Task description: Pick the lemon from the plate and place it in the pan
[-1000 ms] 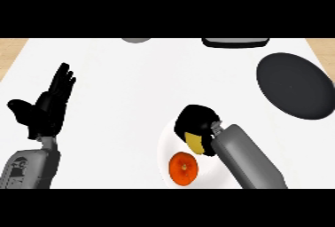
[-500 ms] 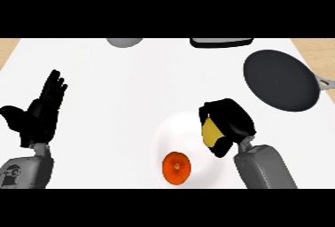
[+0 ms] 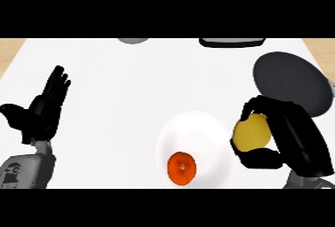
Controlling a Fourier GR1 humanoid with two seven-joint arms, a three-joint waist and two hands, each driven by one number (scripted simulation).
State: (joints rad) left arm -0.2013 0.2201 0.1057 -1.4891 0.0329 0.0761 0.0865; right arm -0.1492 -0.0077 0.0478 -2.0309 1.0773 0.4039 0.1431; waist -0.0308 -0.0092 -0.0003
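Yellow lemon (image 3: 252, 132) clasped in curled right hand (image 3: 288, 133) between white plate (image 3: 196, 133) and dark pan (image 3: 291, 82), orange fruit (image 3: 182, 168) on plate, left hand (image 3: 40, 111) spread at left

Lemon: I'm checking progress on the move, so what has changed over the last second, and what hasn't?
The right robot hand, curled round the lemon, has lifted it off the plate and carried it right, toward the pan; it is now beside the plate's right edge, not yet over the pan. The orange fruit stays on the plate, and the left robot hand stays open at the left.
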